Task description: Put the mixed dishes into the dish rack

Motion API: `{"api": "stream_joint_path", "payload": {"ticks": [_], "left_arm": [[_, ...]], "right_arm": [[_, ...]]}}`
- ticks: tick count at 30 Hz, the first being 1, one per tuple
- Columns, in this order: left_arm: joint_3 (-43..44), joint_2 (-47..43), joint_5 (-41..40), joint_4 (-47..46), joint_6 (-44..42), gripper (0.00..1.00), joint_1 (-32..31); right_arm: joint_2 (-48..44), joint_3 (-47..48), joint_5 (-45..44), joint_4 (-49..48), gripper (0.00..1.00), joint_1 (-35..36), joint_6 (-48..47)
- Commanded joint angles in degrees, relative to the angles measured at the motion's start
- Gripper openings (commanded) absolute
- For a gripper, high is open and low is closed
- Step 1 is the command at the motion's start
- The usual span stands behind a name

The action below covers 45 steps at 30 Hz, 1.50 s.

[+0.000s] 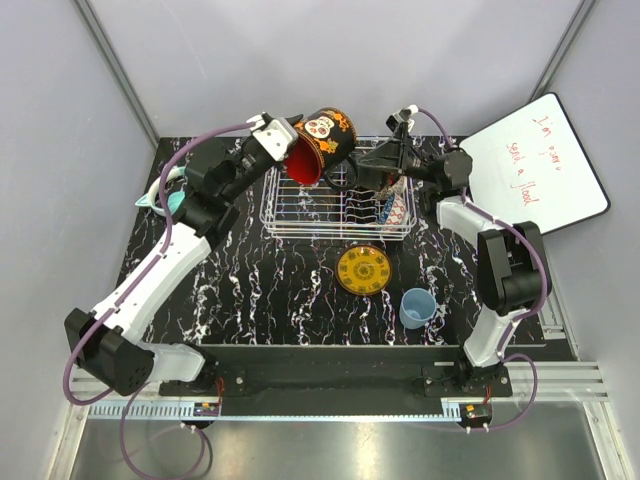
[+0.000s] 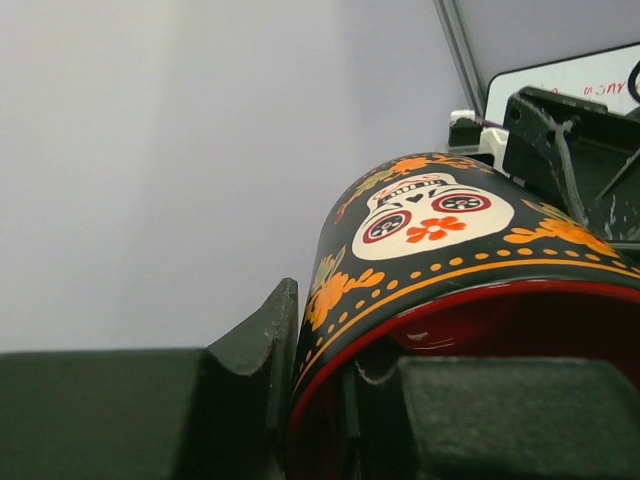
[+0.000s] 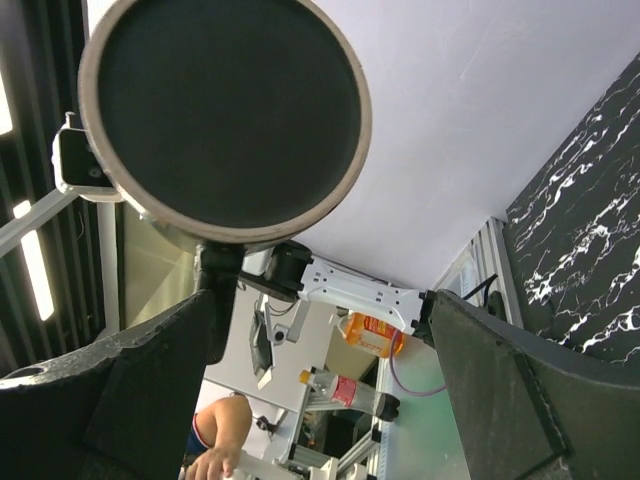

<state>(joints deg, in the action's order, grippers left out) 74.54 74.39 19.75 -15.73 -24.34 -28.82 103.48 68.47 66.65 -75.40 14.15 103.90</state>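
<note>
My left gripper [image 1: 291, 150] is shut on the rim of the dark mug [image 1: 331, 132], black with a skull pattern and red inside. It holds the mug tilted above the back left corner of the white wire dish rack [image 1: 300, 212]. In the left wrist view one finger [image 2: 262, 340] is outside the mug [image 2: 430, 220] and the other is inside. My right gripper [image 1: 356, 162] is open and empty over the rack's back edge; its view [image 3: 320, 320] faces away from the table. A patterned dish [image 1: 394, 207] stands in the rack's right part. The yellow plate [image 1: 363, 270] and light-blue cup [image 1: 417, 307] sit on the table.
A whiteboard [image 1: 540, 160] with red writing leans at the back right. Teal headphones [image 1: 168, 196] lie at the left behind my left arm. Grey walls enclose the marble table [image 1: 270, 290] on three sides.
</note>
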Motion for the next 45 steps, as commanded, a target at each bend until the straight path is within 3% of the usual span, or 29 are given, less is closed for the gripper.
{"api": "stream_joint_path", "payload": {"ticks": [1, 23, 32, 45], "left_arm": [[1.6, -1.2, -0.9, -13.5, 1.0, 0.00, -0.2], [-0.3, 0.8, -0.8, -15.4, 0.4, 0.00, -0.5], [3.1, 4.6, -0.7, -15.9, -0.2, 0.00, -0.5], [3.7, 8.0, -0.2, -16.6, -1.8, 0.00, -0.4]], "right_arm": [[-2.8, 0.3, -2.7, -13.3, 0.97, -0.1, 1.2], [-1.3, 6.9, -3.0, -13.6, 0.92, 2.8, 5.0], [2.4, 11.5, -2.1, -13.6, 0.81, 6.8, 6.8], [5.0, 14.5, -0.1, -13.5, 0.49, 8.1, 9.3]]}}
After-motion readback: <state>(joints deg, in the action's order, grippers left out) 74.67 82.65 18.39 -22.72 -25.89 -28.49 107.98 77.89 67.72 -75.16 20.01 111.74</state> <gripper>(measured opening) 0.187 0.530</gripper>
